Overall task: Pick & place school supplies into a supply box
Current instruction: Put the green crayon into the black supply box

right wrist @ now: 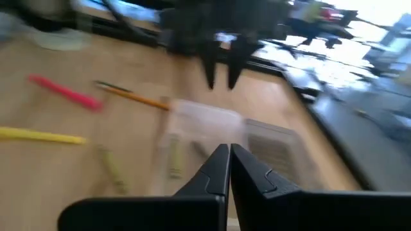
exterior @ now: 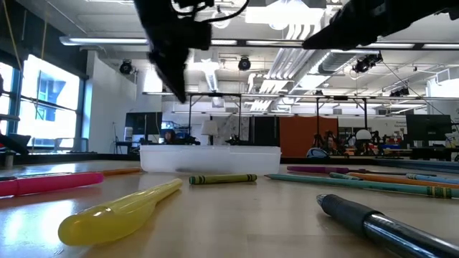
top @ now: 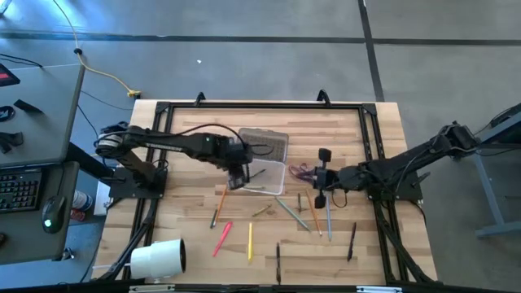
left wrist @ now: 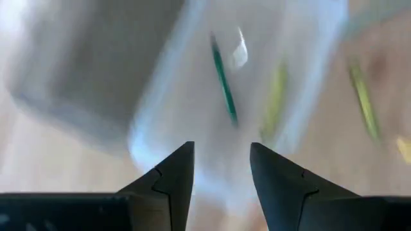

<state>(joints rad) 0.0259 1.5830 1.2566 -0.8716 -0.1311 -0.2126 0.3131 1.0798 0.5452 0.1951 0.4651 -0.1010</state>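
one supply box [top: 267, 167] beneath left claw [top: 237, 181]

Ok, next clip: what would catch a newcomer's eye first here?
The open supply box at the table's middle, with the left claw open and empty just above its near-left corner. Pens and pencils lie scattered on the wood in front of it, among them a pink pen and a yellow highlighter. The right claw waits shut, right of the box, and a big white roll sits at the near-left corner.
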